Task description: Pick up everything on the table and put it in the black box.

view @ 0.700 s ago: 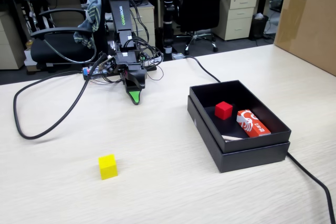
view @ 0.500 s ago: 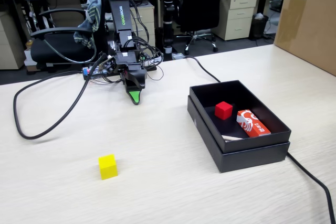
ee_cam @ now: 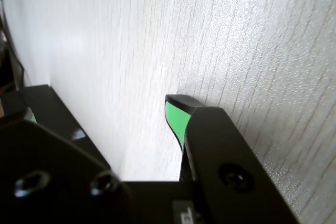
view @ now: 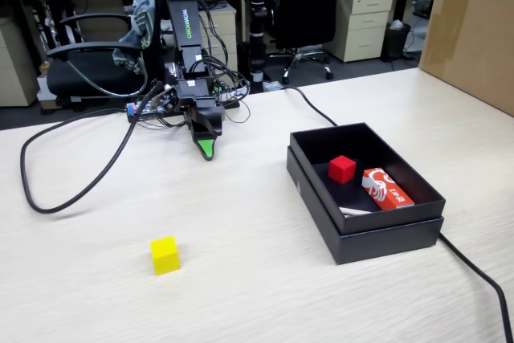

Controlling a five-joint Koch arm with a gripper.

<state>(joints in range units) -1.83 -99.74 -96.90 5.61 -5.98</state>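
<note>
The yellow cube (view: 165, 255) lies alone on the beige table (view: 241, 222), front left in the fixed view. The black box (view: 384, 238) stands at the right, well away from the cube. My gripper (view: 207, 150) hangs at the back of the table with its green tip pointing down, just above the wood and far from both. In the wrist view its two green-tipped jaws stand apart around the gripper (ee_cam: 102, 115), with only bare table between them. The cube does not show in the wrist view.
Inside the box lie a red cube (view: 342, 169) and a red-and-white packet (view: 387, 188). Black cables (view: 48, 198) loop across the table's left and run past the box's right side. A tall brown carton (view: 474, 30) stands at the far right.
</note>
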